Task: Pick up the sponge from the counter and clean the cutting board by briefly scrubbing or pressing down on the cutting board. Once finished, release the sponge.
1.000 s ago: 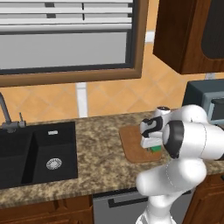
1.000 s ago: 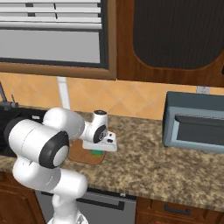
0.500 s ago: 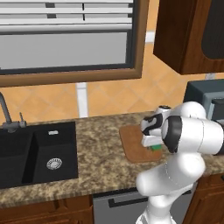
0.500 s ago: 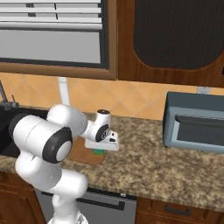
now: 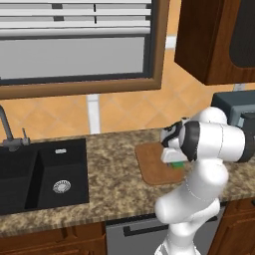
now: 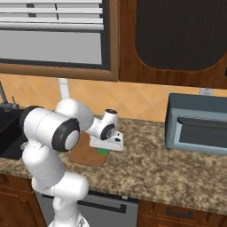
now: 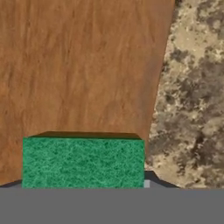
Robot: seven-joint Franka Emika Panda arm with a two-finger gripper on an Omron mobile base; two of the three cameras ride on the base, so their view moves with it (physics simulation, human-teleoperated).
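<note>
Sponge on board, gripper above it.
Sponge [image 7: 83, 162]: green, sits on the board [image 5: 154, 164] near the board's right edge. Gripper [image 6: 105, 147]: low over the sponge; whether it is closed on it cannot be told. Board: flat on the table [image 5: 114, 184], right of the sink [image 5: 42, 174]. Microwave [image 6: 197, 124]: at the table's right end.

Flat on the speckled brown-and-tan counter [image 5: 114, 172], just right of the black sink [image 5: 42, 174] – the reddish-brown cutting board [image 5: 154, 163], rounded at the corners, grain visible up close. Low over the board's edge farthest from that sink – the bright green sponge [image 7: 83, 162], a small rough-textured block casting a thin shadow on the wood.
</note>
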